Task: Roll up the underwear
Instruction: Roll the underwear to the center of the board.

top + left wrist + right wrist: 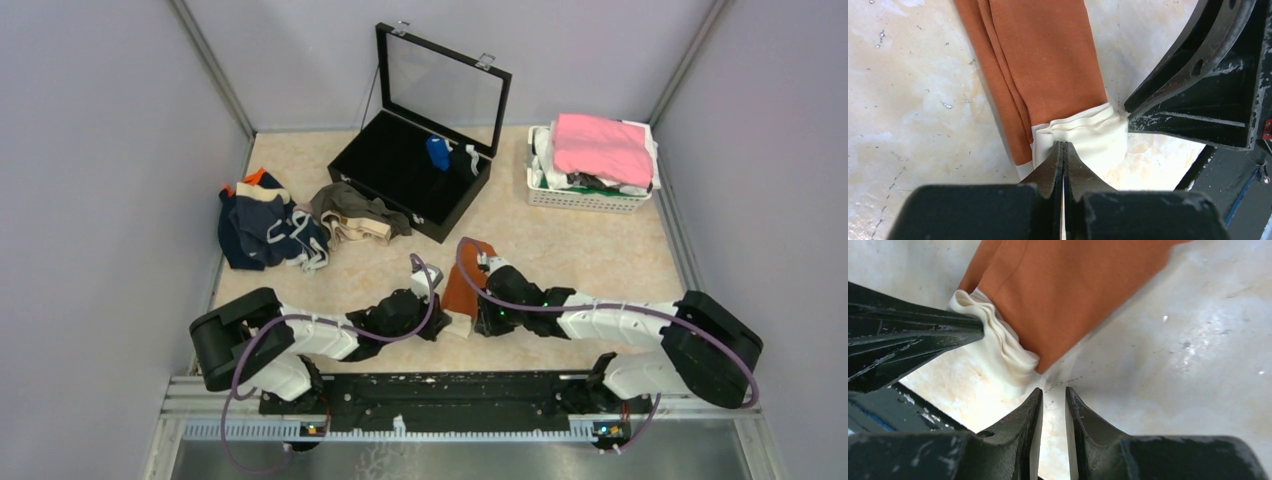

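Note:
A rust-orange underwear (466,280) lies folded into a long strip on the table between both arms, its white waistband (1098,135) at the near end. My left gripper (1064,146) is shut, its tips pinching the bunched waistband edge (998,355). My right gripper (1053,390) stands slightly open just off the waistband's corner, with only bare table between its fingers. In the top view the left gripper (443,322) and right gripper (478,318) sit on either side of that near end. A navy underwear pile (262,232) and an olive-brown one (355,212) lie at the back left.
An open black case (415,170) with a glass lid stands at the back centre, a blue item (438,152) inside. A white basket (590,195) at the back right holds clothes topped by a bright pink cloth (602,148). Grey walls enclose the table.

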### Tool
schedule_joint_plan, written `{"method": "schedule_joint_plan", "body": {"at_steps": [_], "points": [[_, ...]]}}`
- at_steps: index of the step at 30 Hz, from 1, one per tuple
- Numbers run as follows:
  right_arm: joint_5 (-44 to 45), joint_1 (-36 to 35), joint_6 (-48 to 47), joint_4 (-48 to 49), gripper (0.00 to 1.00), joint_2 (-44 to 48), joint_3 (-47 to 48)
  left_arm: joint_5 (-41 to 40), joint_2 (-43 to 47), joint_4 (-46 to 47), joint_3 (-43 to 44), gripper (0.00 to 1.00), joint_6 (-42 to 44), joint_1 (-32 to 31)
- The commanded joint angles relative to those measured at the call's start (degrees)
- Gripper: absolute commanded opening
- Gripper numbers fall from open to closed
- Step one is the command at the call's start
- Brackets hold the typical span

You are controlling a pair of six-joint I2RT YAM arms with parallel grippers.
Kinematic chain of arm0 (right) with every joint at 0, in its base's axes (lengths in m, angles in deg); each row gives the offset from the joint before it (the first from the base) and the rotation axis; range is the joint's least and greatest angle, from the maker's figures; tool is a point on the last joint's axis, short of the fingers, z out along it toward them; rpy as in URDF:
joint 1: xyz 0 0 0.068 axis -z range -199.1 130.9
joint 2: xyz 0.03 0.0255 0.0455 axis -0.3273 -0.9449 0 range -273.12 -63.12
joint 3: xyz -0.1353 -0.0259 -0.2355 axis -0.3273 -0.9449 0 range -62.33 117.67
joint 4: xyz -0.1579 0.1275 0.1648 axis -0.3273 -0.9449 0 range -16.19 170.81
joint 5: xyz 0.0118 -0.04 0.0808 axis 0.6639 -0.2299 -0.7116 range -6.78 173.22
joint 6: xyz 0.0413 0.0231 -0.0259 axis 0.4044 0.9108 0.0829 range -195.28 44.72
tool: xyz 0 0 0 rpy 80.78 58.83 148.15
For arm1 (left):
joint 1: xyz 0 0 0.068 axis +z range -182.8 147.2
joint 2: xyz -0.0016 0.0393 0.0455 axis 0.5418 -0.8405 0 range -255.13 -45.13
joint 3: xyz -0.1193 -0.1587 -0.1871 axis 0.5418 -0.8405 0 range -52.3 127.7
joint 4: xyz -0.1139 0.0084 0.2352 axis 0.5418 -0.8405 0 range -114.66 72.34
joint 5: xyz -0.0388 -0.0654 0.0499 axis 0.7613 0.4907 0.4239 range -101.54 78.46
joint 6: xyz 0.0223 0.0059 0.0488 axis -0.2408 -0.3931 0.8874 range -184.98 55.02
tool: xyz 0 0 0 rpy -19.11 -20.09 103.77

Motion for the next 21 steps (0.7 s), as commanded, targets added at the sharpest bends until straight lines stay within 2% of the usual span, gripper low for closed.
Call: {"method": "schedule_joint_plan", "body": {"at_steps": [1, 8, 13, 17, 19, 21], "points": [[6.2, 0.1, 1.9, -1.6, 0.23, 3.3, -1.1, 0.0, -1.8, -1.1, 0.0, 0.00, 0.8, 0.0], [11.7, 0.1, -0.7, 0.7, 0.24, 15.1, -4.9, 0.3, -1.8, -1.4, 0.3, 0.00, 0.9, 0.1], [11.3, 0.1, -5.0, 15.3, 0.26, 26.6, -14.2, 0.3, -2.0, -1.1, 0.2, 0.00, 0.4, 0.1], [5.6, 0.1, -4.7, 24.0, 0.09, 30.0, -16.5, 0.4, -2.0, -1.1, 0.2, 0.00, 0.2, 0.2], [0.0, 0.1, -4.8, 26.7, 0.02, 27.5, -15.9, 0.5, -2.2, -1.3, 0.4, 0.00, 0.2, 0.1], [-6.1, 0.0, -4.2, 29.2, 0.00, 23.1, -14.8, 0.6, -2.5, -1.5, 0.6, 0.00, 0.2, 0.2]]}}
